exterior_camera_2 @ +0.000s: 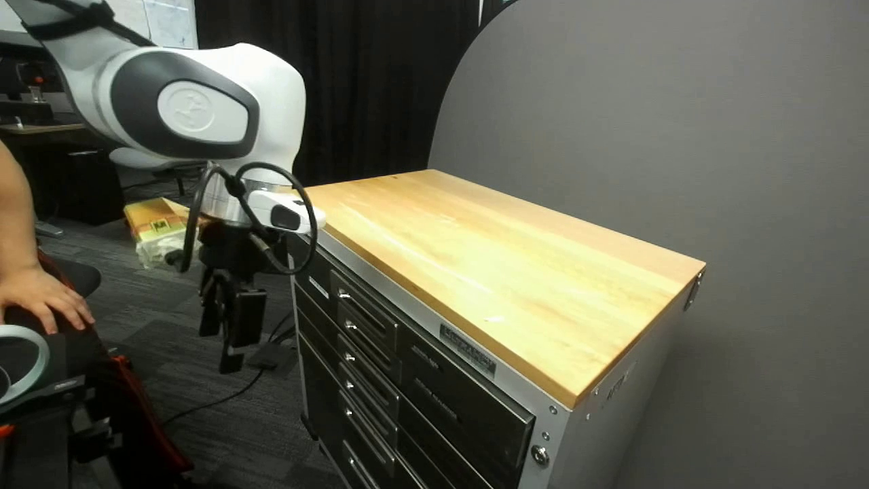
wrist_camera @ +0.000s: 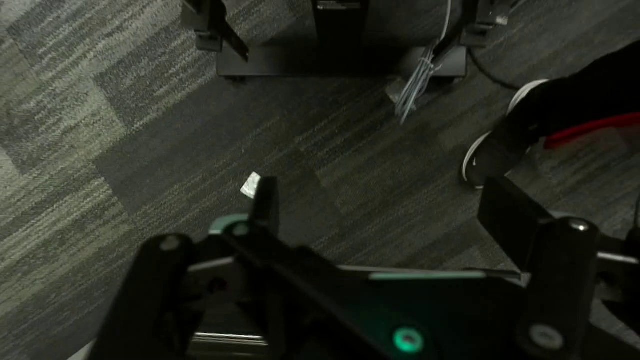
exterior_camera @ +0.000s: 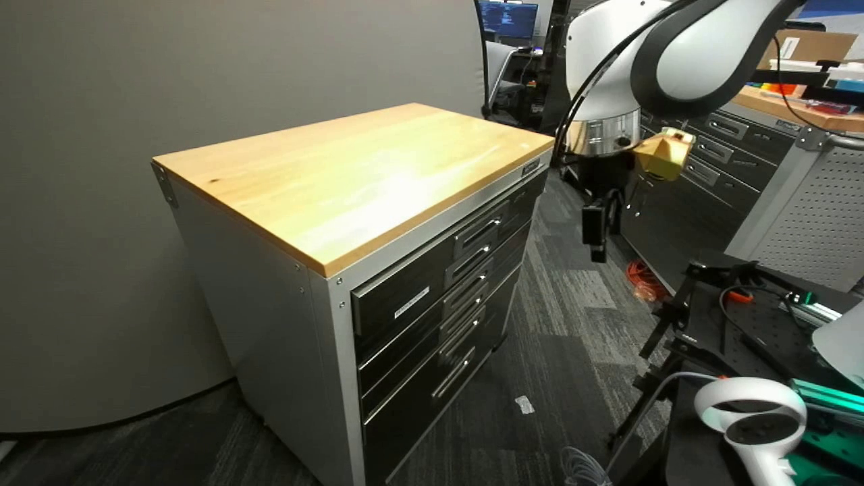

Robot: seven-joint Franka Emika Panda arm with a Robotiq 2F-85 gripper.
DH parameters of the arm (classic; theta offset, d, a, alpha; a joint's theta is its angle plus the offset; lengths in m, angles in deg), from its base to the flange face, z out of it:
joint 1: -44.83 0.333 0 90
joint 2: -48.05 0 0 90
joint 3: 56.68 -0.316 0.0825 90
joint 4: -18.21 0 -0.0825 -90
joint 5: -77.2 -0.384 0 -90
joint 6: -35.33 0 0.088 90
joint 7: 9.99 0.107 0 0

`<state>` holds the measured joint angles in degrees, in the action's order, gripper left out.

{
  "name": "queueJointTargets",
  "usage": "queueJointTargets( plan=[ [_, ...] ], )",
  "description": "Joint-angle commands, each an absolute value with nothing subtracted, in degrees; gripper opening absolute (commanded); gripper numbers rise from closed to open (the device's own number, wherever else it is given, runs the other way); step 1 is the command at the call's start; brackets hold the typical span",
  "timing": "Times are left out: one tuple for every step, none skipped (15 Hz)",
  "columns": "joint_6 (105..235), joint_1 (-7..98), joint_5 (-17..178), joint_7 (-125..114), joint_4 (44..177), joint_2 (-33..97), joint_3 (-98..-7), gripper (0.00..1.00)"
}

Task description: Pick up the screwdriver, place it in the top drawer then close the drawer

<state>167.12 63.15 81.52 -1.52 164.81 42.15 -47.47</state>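
Note:
The top drawer is the uppermost dark front with a silver handle strip, under the cabinet's wooden top. It looks shut in both exterior views, where its front sits flush with the frame. No screwdriver shows in any view. My gripper hangs pointing down in front of the drawer side of the cabinet, apart from it, in both exterior views. In the wrist view my gripper is open, its two black fingers wide apart. Only carpet shows between them, and nothing is held.
The cabinet's wooden top stands beside the arm, with a grey partition behind. A black cart bears a white controller. A person's hand and shoe are close by. Another drawer cabinet stands further off.

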Motion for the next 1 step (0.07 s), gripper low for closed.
queueJointTargets(
  plan=[
    [165.7, 57.8, 82.1, -1.3, 164.4, 42.6, -52.9, 1.00]
  ],
)
